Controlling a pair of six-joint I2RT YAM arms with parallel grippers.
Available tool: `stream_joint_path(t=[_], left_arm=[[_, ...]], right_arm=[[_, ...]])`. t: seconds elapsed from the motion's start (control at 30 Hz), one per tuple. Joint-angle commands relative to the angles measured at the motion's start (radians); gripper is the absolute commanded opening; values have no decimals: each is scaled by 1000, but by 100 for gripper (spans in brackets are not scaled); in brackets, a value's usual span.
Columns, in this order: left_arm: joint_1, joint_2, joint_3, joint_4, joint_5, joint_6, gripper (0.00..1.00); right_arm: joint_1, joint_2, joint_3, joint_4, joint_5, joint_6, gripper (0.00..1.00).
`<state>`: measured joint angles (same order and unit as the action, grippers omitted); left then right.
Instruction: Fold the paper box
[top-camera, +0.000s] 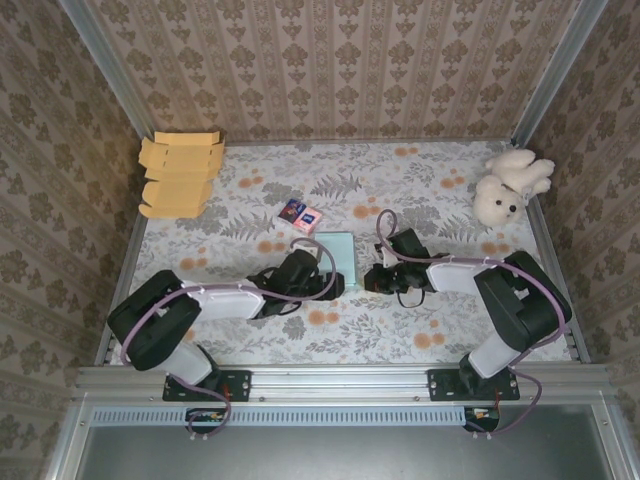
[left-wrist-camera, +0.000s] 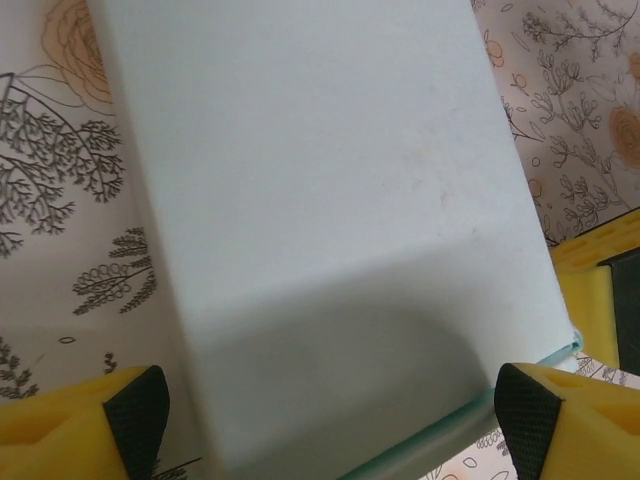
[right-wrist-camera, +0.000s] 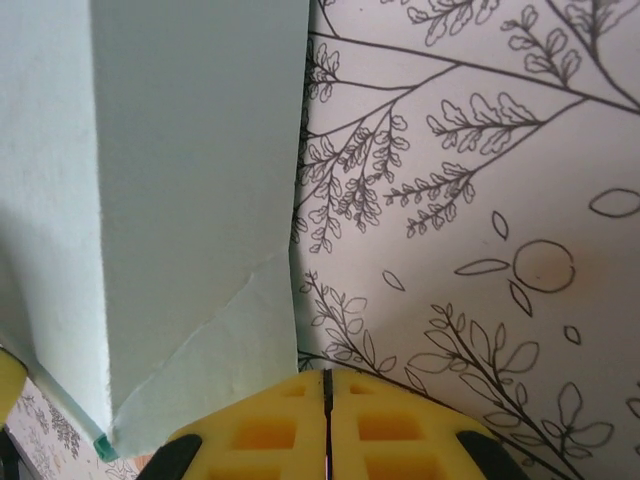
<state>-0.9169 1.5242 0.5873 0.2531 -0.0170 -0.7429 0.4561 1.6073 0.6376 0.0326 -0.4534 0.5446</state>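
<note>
Top external: straddling paper box from seven o'clock, left gripper wide apart; probably bracing four o'clock side, right gripper closed.

I saw my left arm and right arm in black joints and white shells, lilac cables looped alongside, yellow foam pads black-tipped.
</note>
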Motion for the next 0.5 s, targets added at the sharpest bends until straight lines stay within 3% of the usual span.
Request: stream_joint_path(t=[0.0, 0.17, 0.47], left_arm=[[-11, 28, 36, 55, 20, -23, 88], [-29, 80, 70, 138, 84, -25, 87], [-159, 239, 161, 363, 171, -59, 87]], right_arm=[[12, 43, 11, 12, -7, -19, 9], [13, 53, 14, 19, -10, -18, 9], [15, 48, 0, 69, -43, -1, 9]])
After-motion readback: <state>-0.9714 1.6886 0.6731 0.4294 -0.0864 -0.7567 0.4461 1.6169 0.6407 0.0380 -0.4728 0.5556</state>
